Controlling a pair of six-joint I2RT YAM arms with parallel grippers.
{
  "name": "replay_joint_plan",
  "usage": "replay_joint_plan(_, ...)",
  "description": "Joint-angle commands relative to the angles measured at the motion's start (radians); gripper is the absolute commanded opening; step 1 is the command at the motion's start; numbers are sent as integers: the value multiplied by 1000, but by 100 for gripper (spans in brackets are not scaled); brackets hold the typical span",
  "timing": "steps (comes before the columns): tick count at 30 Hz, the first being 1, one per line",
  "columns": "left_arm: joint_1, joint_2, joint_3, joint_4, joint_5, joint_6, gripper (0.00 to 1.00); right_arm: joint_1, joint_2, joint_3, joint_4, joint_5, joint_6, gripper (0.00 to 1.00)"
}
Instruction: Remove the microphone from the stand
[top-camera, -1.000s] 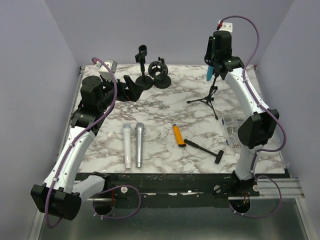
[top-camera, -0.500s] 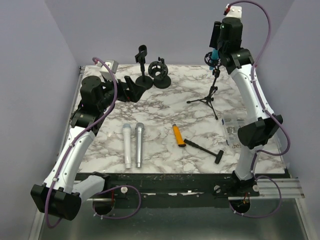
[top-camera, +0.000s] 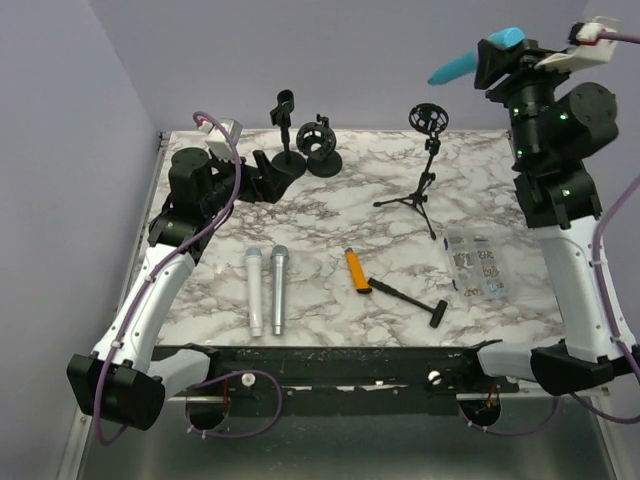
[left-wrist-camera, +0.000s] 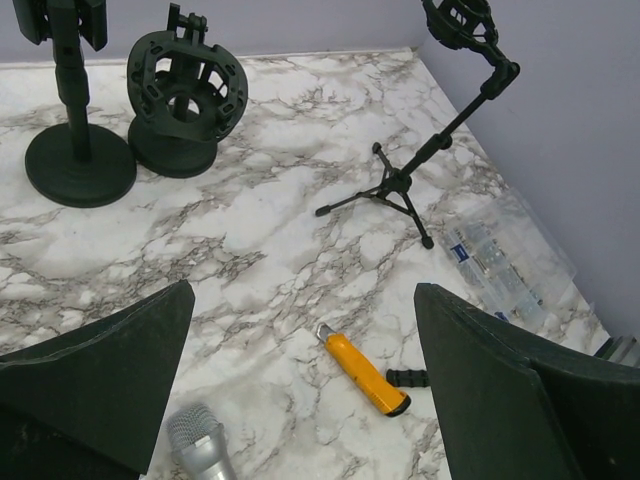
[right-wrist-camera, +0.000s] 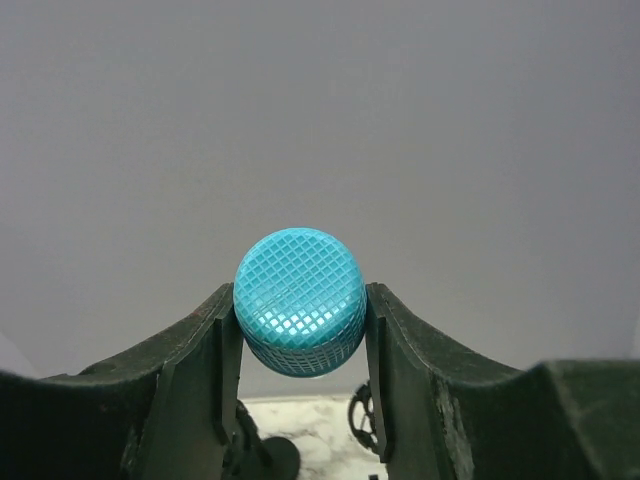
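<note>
Right gripper (right-wrist-camera: 300, 310) part-closed on teal microphone (top-camera: 452, 70) — held aloft, 1 o'clock from the stand (top-camera: 428, 172), long axis 8-to-2 o'clock. Left gripper (left-wrist-camera: 303, 300) — wide open, holding nothing, farther away.

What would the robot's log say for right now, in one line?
step: teal mic off stand | right tool: shut on teal mic | left tool: open, empty | stand: upright, empty

Three microphones: one turquoise mesh-headed microphone (top-camera: 452, 70), one white and one silver handheld microphone (top-camera: 279, 288). Three black stands: one thin tripod stand (top-camera: 420, 190), two round-base stands (top-camera: 286, 152). One orange utility knife (top-camera: 356, 270), one black hammer (top-camera: 408, 300), one clear plastic packet (top-camera: 478, 265).
</note>
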Motion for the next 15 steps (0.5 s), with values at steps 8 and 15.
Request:
replay_joint_plan(8, 68, 0, 19, -24, -55, 26, 92, 1, -167, -442, 298, -550, 350, 7)
replay_joint_plan(15, 104, 27, 38, -49, -33, 10, 91, 293, -91, -584, 233, -575, 442, 6)
